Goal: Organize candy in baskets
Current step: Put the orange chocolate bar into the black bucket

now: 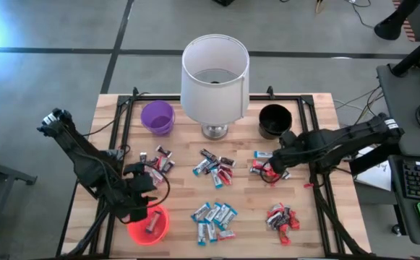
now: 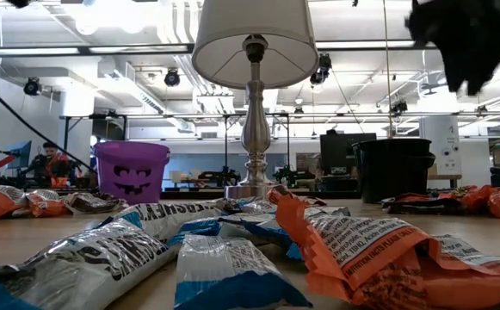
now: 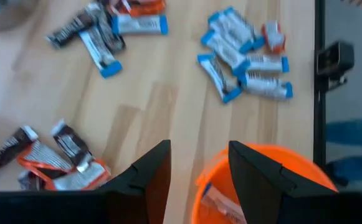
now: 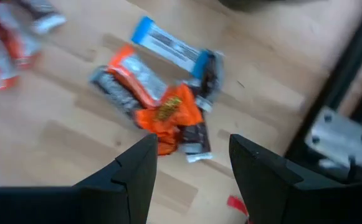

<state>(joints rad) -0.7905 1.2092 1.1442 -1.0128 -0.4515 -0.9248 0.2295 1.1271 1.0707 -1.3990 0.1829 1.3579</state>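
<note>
A: Where was the left hand (image 3: 199,177)?

B: Over the near-left part of the table (image 1: 181,209), above the rim of the orange-red basket (image 1: 150,225). Fingers stood apart with nothing between them. One wrapped bar lay inside that basket.

A: Right hand (image 4: 190,171)?

B: Above a small candy heap (image 4: 162,102) toward the right side, near the black basket (image 1: 273,120). Fingers partly open, empty. The heap held a blue-and-white bar, orange-red wrappers and dark ones, overlapping.

A: The other candy?

B: Loose on the table in clusters: a mixed group (image 1: 157,160) just beside the left arm, another (image 1: 215,166) in front of the lamp (image 1: 214,81), a mostly blue-and-white group (image 1: 213,219) at the near middle, a red group (image 1: 283,218) at near right.

A: Remaining baskets?

B: Purple basket (image 1: 157,116) stood left of the lamp, black one right of it. Could not tell their contents.
</note>
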